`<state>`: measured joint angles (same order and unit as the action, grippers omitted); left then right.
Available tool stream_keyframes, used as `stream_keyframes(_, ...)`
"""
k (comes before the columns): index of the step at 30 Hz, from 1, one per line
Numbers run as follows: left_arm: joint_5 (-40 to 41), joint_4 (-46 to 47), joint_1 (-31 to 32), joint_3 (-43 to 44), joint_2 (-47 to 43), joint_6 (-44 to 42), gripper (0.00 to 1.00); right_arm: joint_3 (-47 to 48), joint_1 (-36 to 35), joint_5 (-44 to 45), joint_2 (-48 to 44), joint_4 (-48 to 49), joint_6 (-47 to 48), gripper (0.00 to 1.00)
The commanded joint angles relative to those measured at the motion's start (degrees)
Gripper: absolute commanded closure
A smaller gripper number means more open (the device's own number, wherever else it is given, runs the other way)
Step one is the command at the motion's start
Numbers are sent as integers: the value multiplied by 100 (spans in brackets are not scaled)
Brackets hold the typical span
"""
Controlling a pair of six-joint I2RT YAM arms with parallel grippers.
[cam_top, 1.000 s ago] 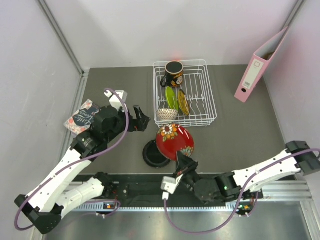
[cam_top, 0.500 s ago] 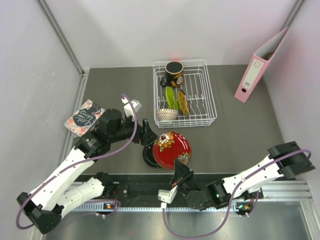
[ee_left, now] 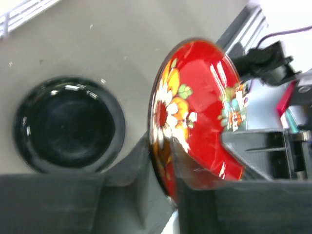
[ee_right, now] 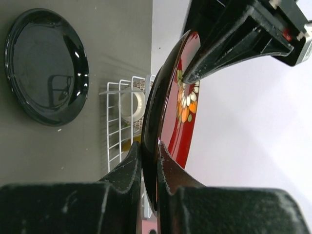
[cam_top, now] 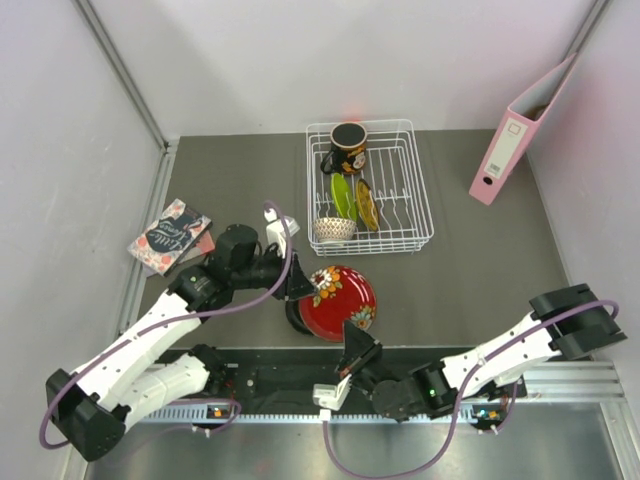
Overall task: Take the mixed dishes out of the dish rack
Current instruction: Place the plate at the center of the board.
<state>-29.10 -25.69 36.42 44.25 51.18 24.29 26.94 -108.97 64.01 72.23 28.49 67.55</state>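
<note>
Table (cam_top: 230, 170): dark grey mat, pale walls on three sides.
Book (cam_top: 166, 236): flat at 9 o'clock, by the left wall.
Left arm (cam_top: 150, 335): stretched low from 7 o'clock towards the centre, wrist level.
Left gripper (cam_top: 299, 284): fingers on either side of the red plate's rim at its 10 o'clock, closing on it.
Black plate (cam_top: 292, 311): flat on the table, partly under the red plate.
Red plate (cam_top: 342, 300): tilted face up above the table at 6 o'clock, gripped at one end.
Right gripper (cam_top: 355, 346): pinching the red plate's rim at its 5 o'clock.
Right arm (cam_top: 510, 350): folded low along the near edge.
Rack (cam_top: 420, 215): at 12 o'clock, holding mug (cam_top: 348, 145), green plate (cam_top: 343, 197), yellow plate (cam_top: 367, 205), bowl (cam_top: 334, 229).
Binder (cam_top: 520, 130): leaning on the wall at 2 o'clock.
</note>
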Motion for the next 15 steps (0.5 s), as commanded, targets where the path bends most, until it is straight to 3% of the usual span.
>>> stream_keyframes(1,-114,416,-4,-127,-46,-100,99,154,7,94,-7,754,250,100)
stream_keyframes(4,97,425,5,-127,-169,-118,100,180,51,243,28,1017,311,99)
stream_keyframes(5,167,425,5,-118,-204,-127,100,198,68,305,46,1096,320,89)
stream_keyframes(6,299,407,-4,-101,-274,-127,100,224,86,375,55,1158,312,58)
stream_keyframes(9,712,398,-4,-22,-380,-65,100,373,139,726,29,1352,250,16)
stream_keyframes(11,984,477,-4,-4,-433,66,100,514,139,1041,-68,1517,127,3)
stream_keyframes(15,1301,644,-4,31,-460,277,100,1154,236,1807,-489,1486,-704,0)
